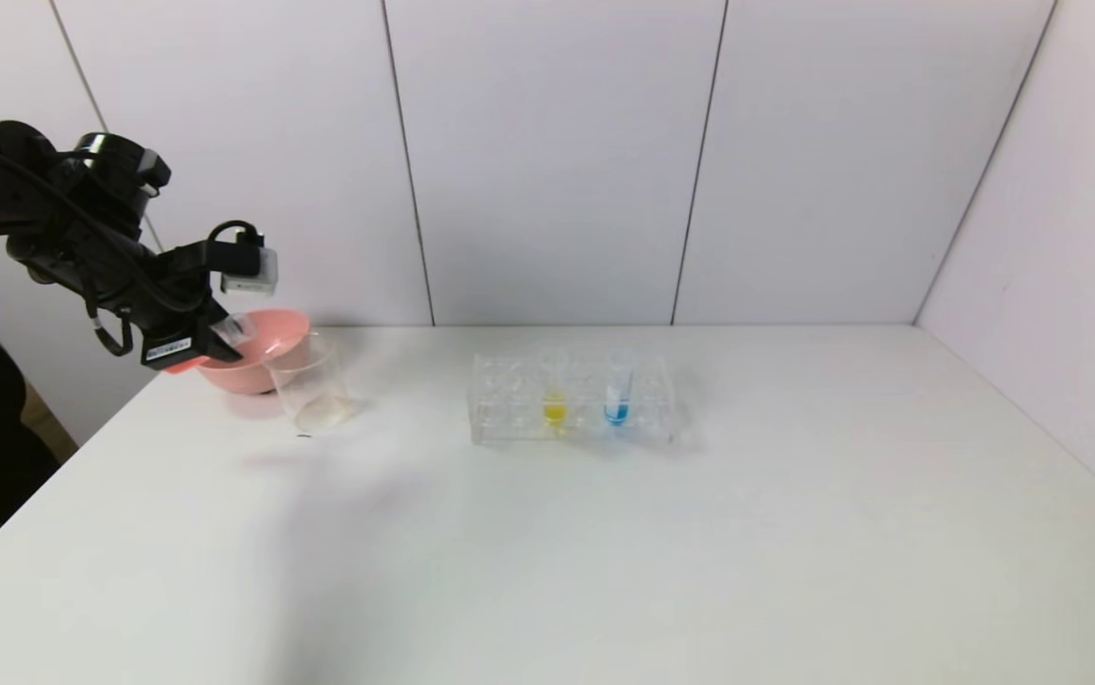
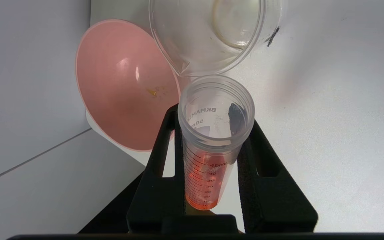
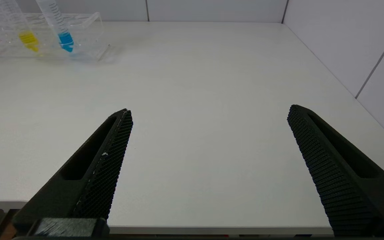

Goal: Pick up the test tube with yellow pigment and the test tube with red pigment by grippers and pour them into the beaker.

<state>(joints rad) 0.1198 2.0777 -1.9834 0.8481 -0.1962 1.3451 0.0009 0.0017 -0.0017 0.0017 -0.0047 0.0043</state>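
Left gripper (image 2: 213,156): clamped on the test tube with red pigment (image 2: 208,160), held over the table's (image 1: 604,552) far left beside the pink bowl (image 1: 262,357), the tube's mouth just short of the beaker (image 2: 208,36); the left wrist view shows the red-orange liquid in the tube. Right gripper (image 3: 208,133): unseen from the head, fingers spread wide over the near table edge. Test tube with yellow pigment (image 1: 555,395): upright in the clear rack (image 1: 509,400), beside the blue-liquid tube (image 1: 617,390).

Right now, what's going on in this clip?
The left gripper is shut on the test tube with red pigment, holding it beside the beaker and pink bowl; the liquid is not yet poured. The test tube with yellow pigment sits in the rack. The right gripper is open over the table.
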